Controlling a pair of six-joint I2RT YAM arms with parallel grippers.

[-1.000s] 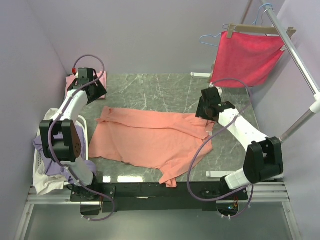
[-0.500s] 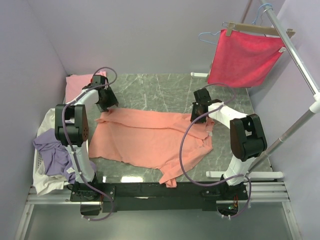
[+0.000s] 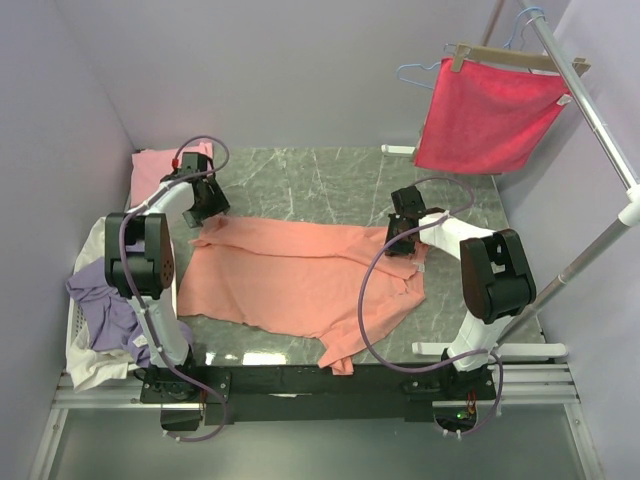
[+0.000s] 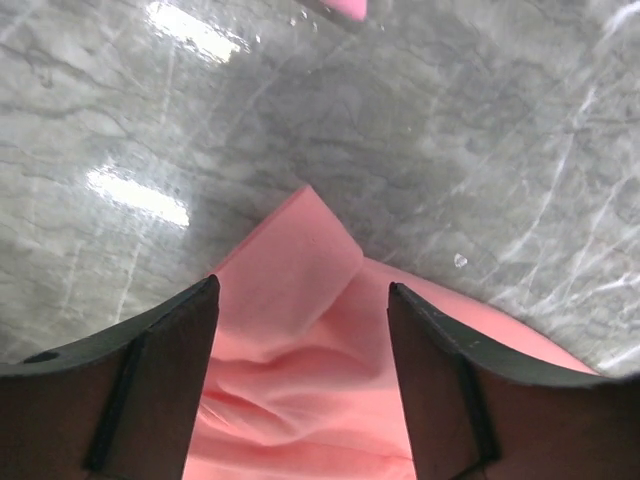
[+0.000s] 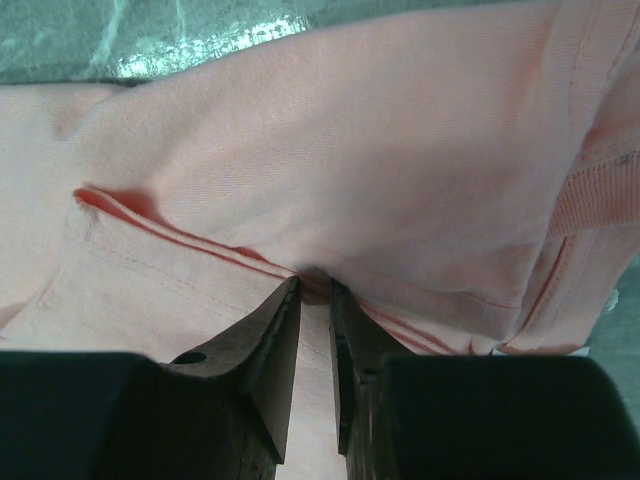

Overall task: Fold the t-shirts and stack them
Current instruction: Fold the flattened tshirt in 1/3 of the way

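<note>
Salmon-orange t-shirt [image 3: 290,275] on the worktop [image 3: 300,180]: right jaws have just closed, pinching a seam fold; left jaws straddle its far corner, wide open, holding nothing, so the folding grasp is half made.

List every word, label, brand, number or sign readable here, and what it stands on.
None is readable. The salmon-orange cotton t-shirt, the crimson square cloth and the grey marbled tabletop carry no visible print; a tiny dark mark by its collar in the right wrist view is too small to read.
</note>
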